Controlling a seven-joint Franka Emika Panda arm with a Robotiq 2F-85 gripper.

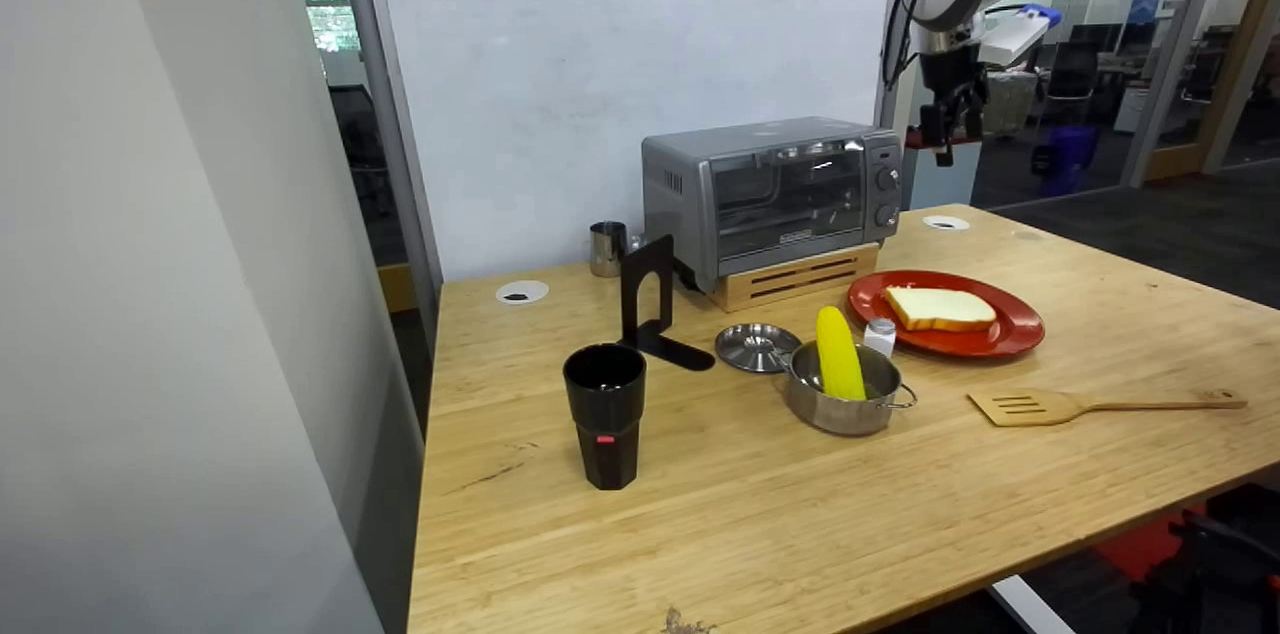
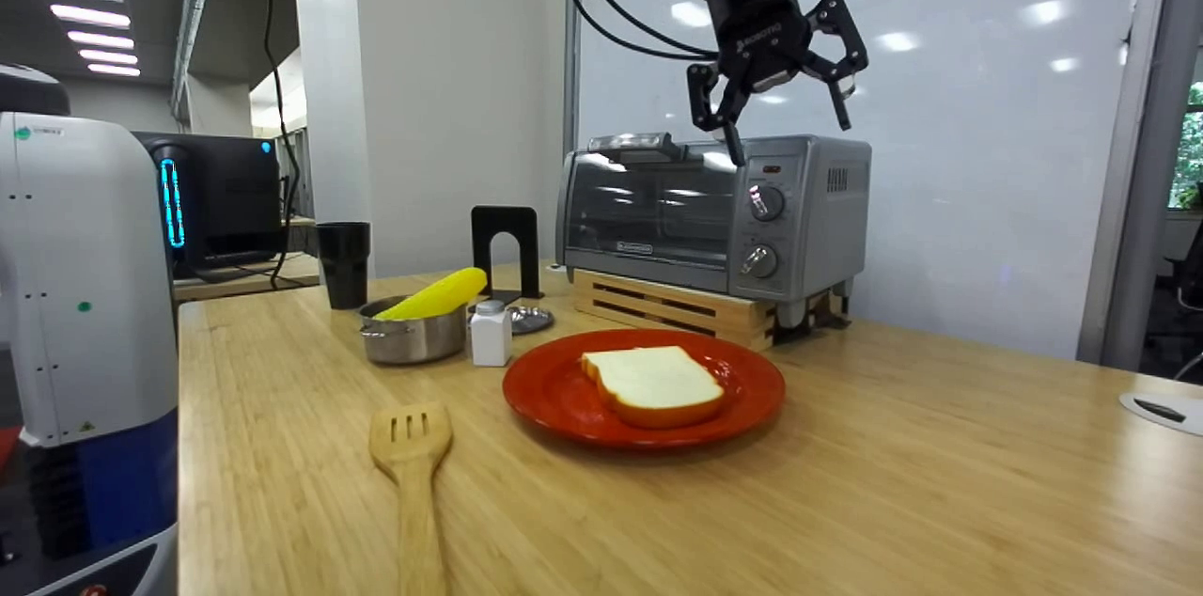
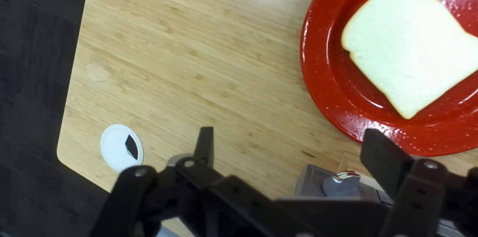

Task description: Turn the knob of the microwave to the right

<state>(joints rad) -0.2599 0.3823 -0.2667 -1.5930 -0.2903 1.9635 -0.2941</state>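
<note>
Can see a yellow thing [image 1: 840, 354] tilted in the pot [image 1: 843, 417], bread [image 2: 658, 380] lying flat on the plate [image 2: 538, 400], and a claw [image 2: 789, 138] with jaws parted near the microwave [image 2: 705, 220].

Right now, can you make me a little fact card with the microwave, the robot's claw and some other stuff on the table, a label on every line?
Microwave: silver, sitting on a slatted wooden stand
Microwave front: an upper knob and a lower knob
Gripper: open, up in the air, touching neither knob
Red plate: one bread slice on it
Metal pot: a long yellow thing leaning inside, sticking out
Spatula: wooden, lying flat
Black cup: standing upright
</note>
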